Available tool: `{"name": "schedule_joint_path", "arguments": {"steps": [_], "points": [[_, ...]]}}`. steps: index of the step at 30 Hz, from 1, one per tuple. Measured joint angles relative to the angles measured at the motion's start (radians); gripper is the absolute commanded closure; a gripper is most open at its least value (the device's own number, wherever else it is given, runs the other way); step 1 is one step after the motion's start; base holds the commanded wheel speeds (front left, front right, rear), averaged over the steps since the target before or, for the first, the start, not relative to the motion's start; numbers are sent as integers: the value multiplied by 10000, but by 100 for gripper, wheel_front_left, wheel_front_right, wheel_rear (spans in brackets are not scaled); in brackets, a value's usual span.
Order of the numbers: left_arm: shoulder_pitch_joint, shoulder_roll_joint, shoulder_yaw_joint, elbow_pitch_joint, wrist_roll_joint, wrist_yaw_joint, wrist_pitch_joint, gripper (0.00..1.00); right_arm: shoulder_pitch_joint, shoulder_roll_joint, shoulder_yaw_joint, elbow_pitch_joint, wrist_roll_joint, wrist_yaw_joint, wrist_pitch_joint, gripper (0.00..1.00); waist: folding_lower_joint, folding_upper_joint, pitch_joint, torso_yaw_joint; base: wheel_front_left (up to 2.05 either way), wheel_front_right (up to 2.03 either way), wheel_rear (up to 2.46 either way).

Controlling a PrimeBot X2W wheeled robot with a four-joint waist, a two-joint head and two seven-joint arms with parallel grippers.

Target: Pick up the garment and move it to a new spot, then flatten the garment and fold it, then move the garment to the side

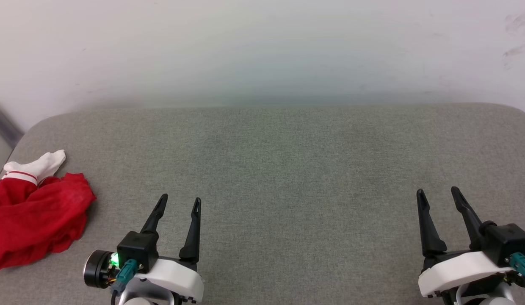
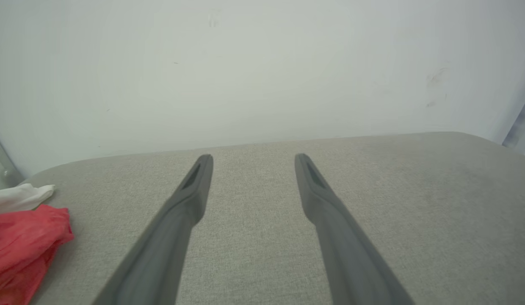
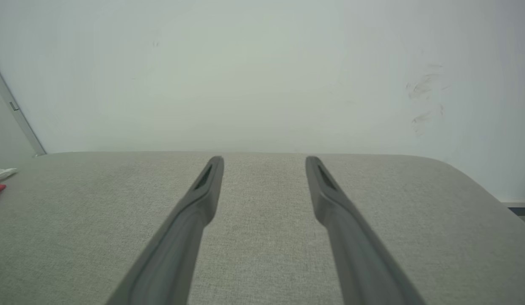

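Garment (image 1: 34, 216): bunched red heap, white sleeve uppermost, at the left edge of the grey padded table (image 1: 288, 169), running out of the head view on that side. Left gripper (image 1: 180, 197) over the table's near-left part, near the heap but not touching it, fingers spread apart with nothing between. Right gripper (image 1: 437, 190) over the table's near-right corner, well apart from the heap, fingers likewise spread and empty. Looks like the very start: nothing lifted yet. Risks from here: pinching only a loose fold or the sleeve, with the rest trailing and snagging on the table's edge; pushing the heap off the left edge instead of lifting it; catching several layers at once, leaving the shirt twisted and hard to flatten at the table's middle.
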Motion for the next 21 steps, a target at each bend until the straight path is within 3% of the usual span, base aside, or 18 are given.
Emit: {"name": "schedule_joint_path", "arguments": {"steps": [13,21], "points": [[-24,-115,121,125,270,-203,-150,0,3,-2,-44,35,-416,0,-104,0,0,0,49,122,0,0,0],[-242,-184,397,272,130,-288,-153,0,4,-2,121,-105,-428,0,-98,0,0,0,124,666,0,0,0]]}}
